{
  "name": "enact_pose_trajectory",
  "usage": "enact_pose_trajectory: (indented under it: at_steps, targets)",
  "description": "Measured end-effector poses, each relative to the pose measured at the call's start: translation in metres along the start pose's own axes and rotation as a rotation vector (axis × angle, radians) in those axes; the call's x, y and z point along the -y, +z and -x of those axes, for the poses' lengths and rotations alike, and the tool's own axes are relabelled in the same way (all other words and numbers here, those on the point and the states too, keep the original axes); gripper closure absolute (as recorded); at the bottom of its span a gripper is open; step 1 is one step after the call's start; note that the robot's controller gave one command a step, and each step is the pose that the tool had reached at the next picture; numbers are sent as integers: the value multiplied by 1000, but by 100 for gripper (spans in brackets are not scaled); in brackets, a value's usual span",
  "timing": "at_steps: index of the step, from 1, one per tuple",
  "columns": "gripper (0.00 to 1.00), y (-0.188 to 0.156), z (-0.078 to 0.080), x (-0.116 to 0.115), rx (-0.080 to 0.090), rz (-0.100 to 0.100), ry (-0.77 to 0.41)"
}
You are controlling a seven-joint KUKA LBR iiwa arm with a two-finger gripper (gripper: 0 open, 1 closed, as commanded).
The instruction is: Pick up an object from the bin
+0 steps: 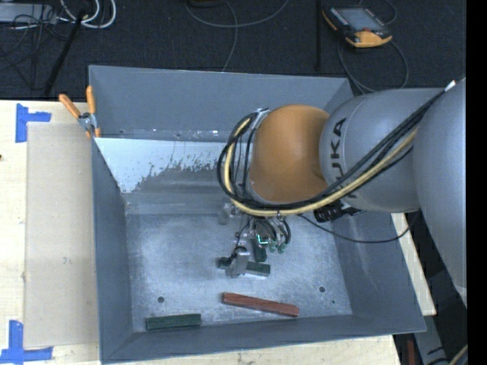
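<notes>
My gripper point(245, 258) hangs low over the middle of the bin floor, below the arm's orange cover. A flat reddish-brown bar point(260, 304) lies on the floor just in front of it, apart from it. A dark green bar point(173, 322) lies further left, along the bin's front wall. A small dark piece point(259, 268) sits right at the gripper's tip; I cannot tell whether it is a loose thing or part of the gripper.
The arm with its orange cover and looped cables covers the bin's right rear part. The left half of the floor is bare metal, with sloping walls on all sides.
</notes>
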State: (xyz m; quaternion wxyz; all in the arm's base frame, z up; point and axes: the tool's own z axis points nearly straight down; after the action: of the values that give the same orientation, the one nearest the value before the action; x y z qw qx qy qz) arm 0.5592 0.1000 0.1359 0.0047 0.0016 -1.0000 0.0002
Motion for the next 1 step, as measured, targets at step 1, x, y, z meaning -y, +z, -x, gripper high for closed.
enact_pose_trajectory:
  at_steps: [1]
  targets:
    - [0, 70, -35, 38, 1, 0, -1]
